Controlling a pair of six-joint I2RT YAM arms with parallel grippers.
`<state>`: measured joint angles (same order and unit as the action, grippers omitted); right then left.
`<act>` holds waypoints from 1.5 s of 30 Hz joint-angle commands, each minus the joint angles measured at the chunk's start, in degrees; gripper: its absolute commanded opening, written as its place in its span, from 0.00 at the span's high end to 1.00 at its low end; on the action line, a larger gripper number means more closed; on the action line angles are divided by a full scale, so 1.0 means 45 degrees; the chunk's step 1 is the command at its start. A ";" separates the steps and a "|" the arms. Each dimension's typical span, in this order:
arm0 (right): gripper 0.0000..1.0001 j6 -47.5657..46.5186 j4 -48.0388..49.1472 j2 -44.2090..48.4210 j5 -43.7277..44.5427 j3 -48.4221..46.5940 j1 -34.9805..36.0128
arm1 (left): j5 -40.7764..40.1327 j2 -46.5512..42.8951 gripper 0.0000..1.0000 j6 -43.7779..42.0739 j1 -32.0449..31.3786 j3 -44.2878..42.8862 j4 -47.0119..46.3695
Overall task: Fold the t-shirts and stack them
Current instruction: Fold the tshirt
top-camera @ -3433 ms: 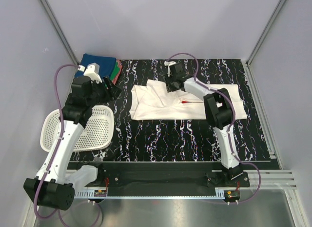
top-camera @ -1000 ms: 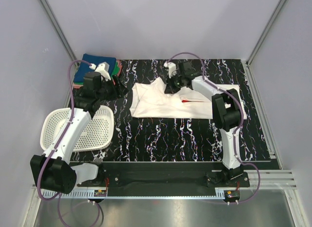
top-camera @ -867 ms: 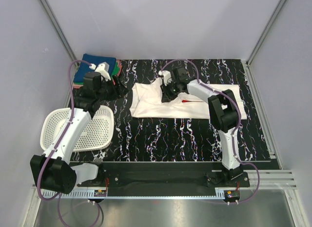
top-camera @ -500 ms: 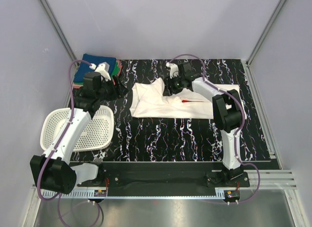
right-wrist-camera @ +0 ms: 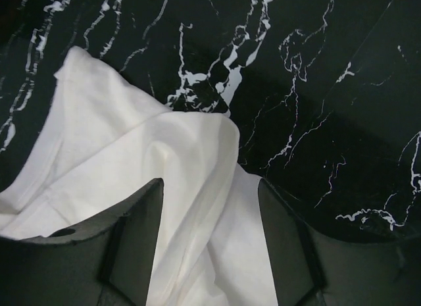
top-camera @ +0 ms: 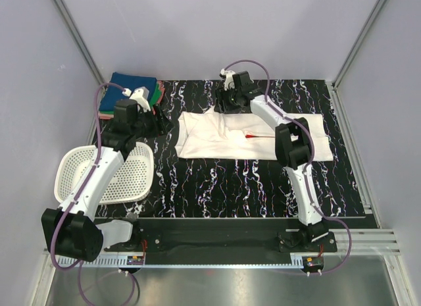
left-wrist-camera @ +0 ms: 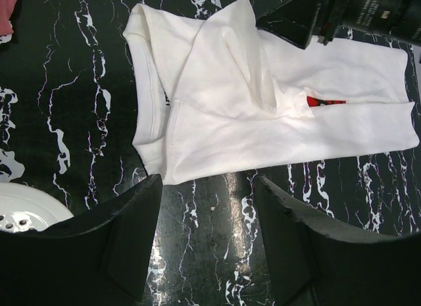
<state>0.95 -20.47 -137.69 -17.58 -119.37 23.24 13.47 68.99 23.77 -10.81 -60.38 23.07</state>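
White t-shirt [top-camera: 217, 138] lies half-folded on the table, right under the right gripper [right-wrist-camera: 209, 187], whose fingers are spread and gripping nothing. Left gripper [left-wrist-camera: 207, 184] gapes too, with the shirt just beyond it. The folded-over part looks puffy, so pinching one layer would probably skew the fold.

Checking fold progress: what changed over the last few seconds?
Right end effector lifted a flap of the white t-shirt, let it go folded over, and drew back to the far edge, open. Left end effector edged toward the shirt, open. Folded stack and basket stayed put.
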 commanded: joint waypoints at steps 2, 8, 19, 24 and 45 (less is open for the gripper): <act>0.33 0.0023 -0.0706 -0.0827 0.0451 -0.1361 0.0049 | 0.0014 -0.0097 0.36 -0.0301 -0.0040 -0.0195 -0.0400; 0.40 -0.0035 -0.0744 -0.1180 -0.0135 -0.2065 0.0049 | -0.0084 -0.0058 0.36 -0.0360 -0.0040 -0.0508 -0.0225; 0.43 0.0160 -0.1271 -0.1844 -0.0643 -0.3024 0.0049 | -0.0026 -0.0096 0.37 -0.0282 -0.0040 -0.0430 -0.0205; 0.41 0.0179 -0.1174 -0.1863 -0.0448 -0.2926 0.0030 | -0.0065 -0.0234 0.37 -0.0282 -0.0040 -0.0430 -0.0166; 1.00 0.0238 -0.1174 -0.0598 -0.1424 -0.2577 0.0302 | 0.0014 -0.0350 0.37 -0.0204 -0.0040 -0.0391 -0.0205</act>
<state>2.26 -26.81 -147.02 -21.54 -131.48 23.31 13.47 69.17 23.35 -10.81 -60.40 24.32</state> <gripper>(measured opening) 0.011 0.635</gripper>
